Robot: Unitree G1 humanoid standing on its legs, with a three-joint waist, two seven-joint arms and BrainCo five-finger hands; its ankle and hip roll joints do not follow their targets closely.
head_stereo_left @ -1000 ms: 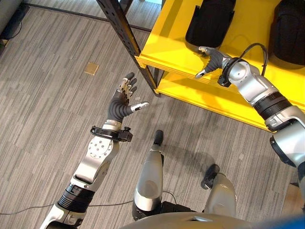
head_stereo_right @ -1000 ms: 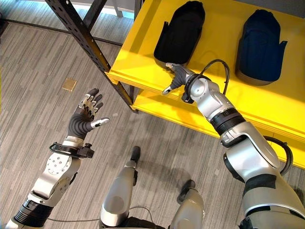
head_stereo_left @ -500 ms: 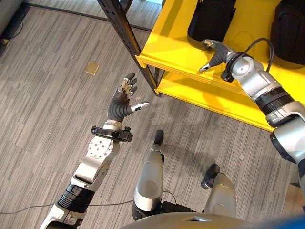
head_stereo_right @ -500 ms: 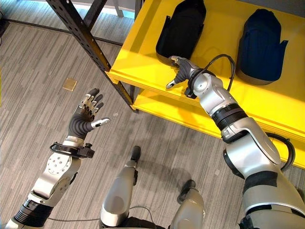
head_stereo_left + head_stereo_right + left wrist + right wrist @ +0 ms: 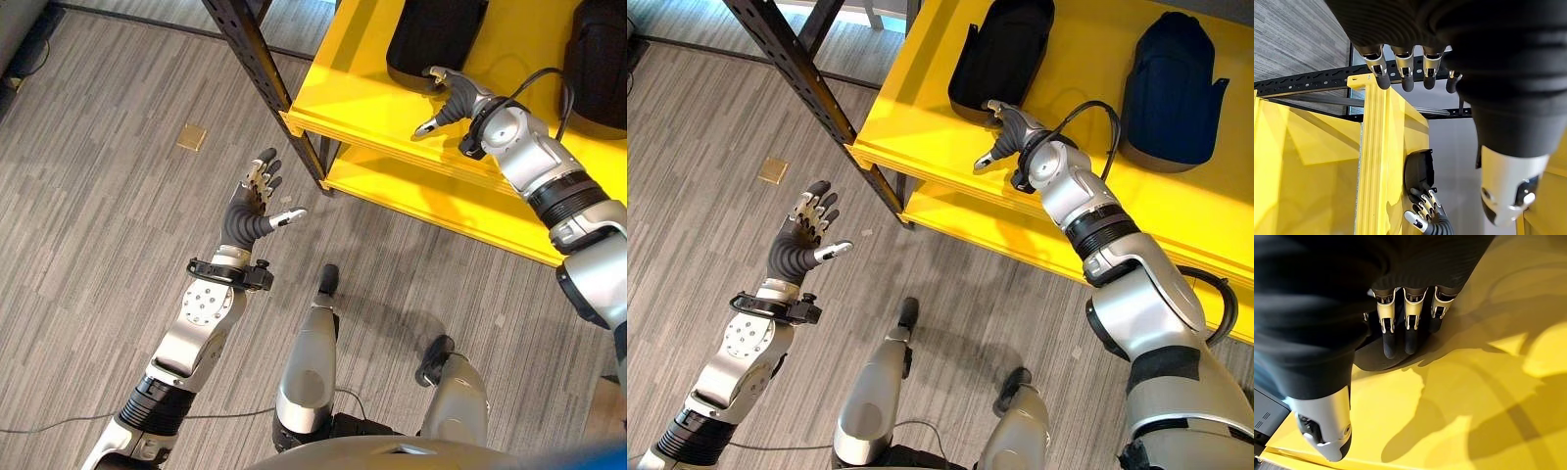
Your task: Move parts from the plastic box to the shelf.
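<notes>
Writing: none readable.
Parts: two dark, smooth, moulded shells, a black part (image 5: 1001, 57) and a dark blue part (image 5: 1174, 93), lying apart on the glossy yellow shelf (image 5: 921, 127).
Right hand (image 5: 1012, 132): fingers straight and relaxed, tips at the black part's near edge.
Left hand (image 5: 251, 208): fingers spread, holding nothing, above the grey striped floor (image 5: 88, 225).
Post: black perforated metal upright (image 5: 260, 73).

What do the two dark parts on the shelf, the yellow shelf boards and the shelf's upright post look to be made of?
The two dark parts look like moulded matte plastic: smooth shells with raised rims, though that stays a guess. The yellow shelf board looks like glossy painted metal or plastic, since it shows reflections and a folded front lip. The upright post looks like dark painted steel, punched with a row of holes.
</notes>
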